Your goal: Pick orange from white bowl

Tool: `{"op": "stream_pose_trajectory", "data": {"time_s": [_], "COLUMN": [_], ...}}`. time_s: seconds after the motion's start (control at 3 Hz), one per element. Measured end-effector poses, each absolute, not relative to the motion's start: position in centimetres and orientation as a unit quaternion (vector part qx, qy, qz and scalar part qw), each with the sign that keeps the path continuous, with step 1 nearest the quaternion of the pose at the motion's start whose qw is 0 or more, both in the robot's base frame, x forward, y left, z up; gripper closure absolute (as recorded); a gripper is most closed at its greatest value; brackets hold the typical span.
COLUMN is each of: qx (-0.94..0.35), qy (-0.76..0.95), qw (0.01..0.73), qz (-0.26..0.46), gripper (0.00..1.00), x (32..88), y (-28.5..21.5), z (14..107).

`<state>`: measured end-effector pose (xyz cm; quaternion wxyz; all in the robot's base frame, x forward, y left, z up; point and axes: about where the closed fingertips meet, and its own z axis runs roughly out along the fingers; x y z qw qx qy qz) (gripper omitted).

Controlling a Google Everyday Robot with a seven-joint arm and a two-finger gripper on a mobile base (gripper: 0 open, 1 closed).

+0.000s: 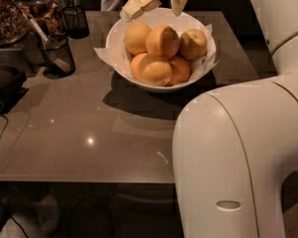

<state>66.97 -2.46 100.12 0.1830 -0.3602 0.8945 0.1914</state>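
A deep orange, dimpled skin is shown by the orange; a lighter, yellowish tone is seen on the paler orange beside it. The white bowl is glossy and lined with white paper. The pincer, held just above the bowl's far rim with fingers apart, is coloured cream. The worktop is grey-brown with a sheen. The mesh cups are black. The arm is white, edged by a thin gold line.

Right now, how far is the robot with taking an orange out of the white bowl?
Done: the gripper hangs above the far rim of the white bowl, fingers apart and empty. In hand: the approach to the top orange. Left: lowering, closing, lifting it out.
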Motion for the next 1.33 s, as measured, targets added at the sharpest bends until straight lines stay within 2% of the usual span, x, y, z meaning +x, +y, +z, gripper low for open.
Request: {"op": "stream_pose_trajectory", "data": {"time_s": [0.33,0.67,1.33], "qx": [-0.362,-0.360,-0.346], "qy": [0.895,0.898,0.905], "qw": [0.176,0.172,0.170], "qz": [0.191,0.186,0.177], "gripper": [0.00,0.06,0.10], "x": [66.5,66.2,66.1], "y": [-2.6,-3.1,-4.6], "z": [100.0,99.9,99.7]}}
